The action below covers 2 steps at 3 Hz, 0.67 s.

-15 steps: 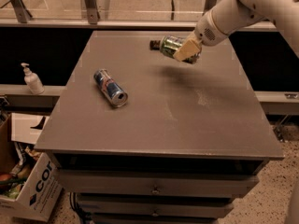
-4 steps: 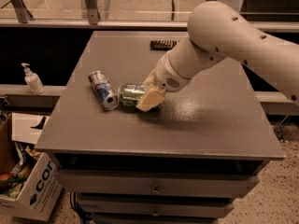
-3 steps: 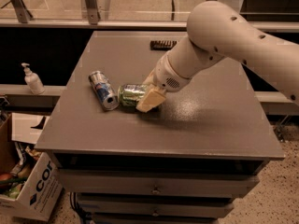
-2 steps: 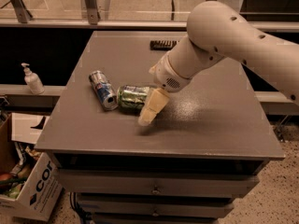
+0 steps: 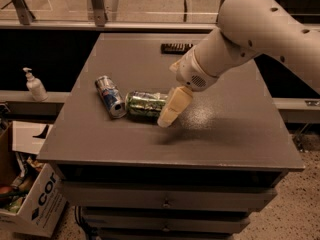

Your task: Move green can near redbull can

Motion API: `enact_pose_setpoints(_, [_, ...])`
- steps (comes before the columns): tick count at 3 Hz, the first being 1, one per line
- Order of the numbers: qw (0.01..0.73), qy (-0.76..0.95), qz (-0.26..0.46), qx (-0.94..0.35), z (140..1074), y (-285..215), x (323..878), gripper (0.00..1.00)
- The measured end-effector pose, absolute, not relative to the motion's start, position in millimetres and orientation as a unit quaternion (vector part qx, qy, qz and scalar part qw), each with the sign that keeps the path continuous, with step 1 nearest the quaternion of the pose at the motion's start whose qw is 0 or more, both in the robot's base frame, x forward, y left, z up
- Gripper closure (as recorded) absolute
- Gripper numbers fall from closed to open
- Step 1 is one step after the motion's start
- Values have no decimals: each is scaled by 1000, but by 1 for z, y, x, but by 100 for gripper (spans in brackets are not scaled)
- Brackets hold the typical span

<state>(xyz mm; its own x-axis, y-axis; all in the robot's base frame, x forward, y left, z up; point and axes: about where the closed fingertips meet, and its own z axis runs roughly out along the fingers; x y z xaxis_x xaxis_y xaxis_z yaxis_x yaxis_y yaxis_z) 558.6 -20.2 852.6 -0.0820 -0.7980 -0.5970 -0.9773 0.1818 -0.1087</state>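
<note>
The green can (image 5: 144,104) lies on its side on the grey table (image 5: 225,134), left of the middle. The redbull can (image 5: 110,96) lies on its side just left of it, their ends almost touching. My gripper (image 5: 166,115) hangs from the white arm (image 5: 250,34) at the green can's right end, a little above the table. Its cream finger (image 5: 173,106) stands in front of that end of the can, and the other finger is hidden. The gripper is open and holds nothing; the can rests on the table.
A flat black object (image 5: 176,48) lies near the table's far edge. A white pump bottle (image 5: 35,85) stands on a ledge to the left. A cardboard box (image 5: 37,204) sits on the floor at the lower left. Drawers run under the table's front edge.
The gripper carried the green can from the far side of the table to beside the redbull can, set it down and let go. Its finger now hangs loose at the can's right end.
</note>
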Motion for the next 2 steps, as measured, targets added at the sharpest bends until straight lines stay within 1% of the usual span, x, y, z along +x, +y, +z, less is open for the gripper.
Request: enact_pose_setpoints(2, [327, 717, 174, -591, 889, -95, 564, 0])
